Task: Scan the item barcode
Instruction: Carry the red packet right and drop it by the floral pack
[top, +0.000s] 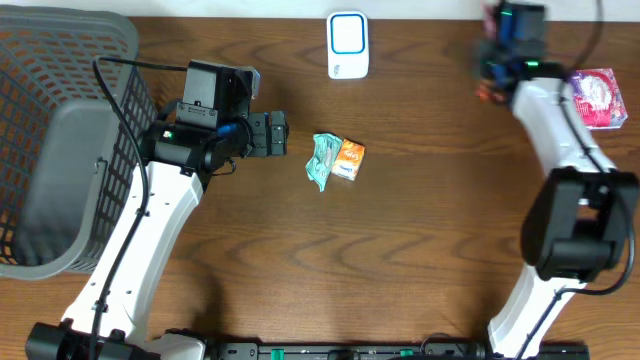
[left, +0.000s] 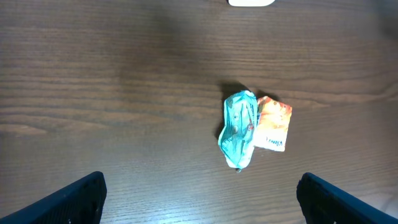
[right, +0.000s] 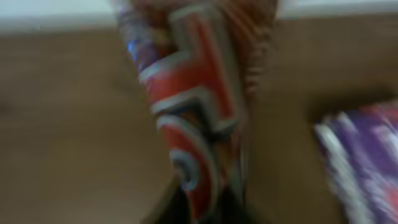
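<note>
A red, white and blue striped packet (right: 193, 124) fills your right wrist view, blurred and hard against the lens, at about one o'clock on the table (top: 420, 250). It sits at the right gripper (top: 505, 50), on the three o'clock side of the white scanner (top: 348, 45), which stands at twelve. This looks to be the item you are handling for the barcode read, held so that a printed face can be turned to the scanner. The jaws are blurred, but they pinch the packet. A purple packet (top: 600, 98) lies nearby, toward two o'clock. At the table's centre a crumpled teal packet (left: 238, 129) touches an orange packet (left: 272, 123), both likely waiting their turn. Your left gripper (left: 202, 202) faces them from nine o'clock, spread wide and holding nothing, near but apart. A grey basket (top: 60, 60) stands at the nine o'clock edge, probably for scanned goods
</note>
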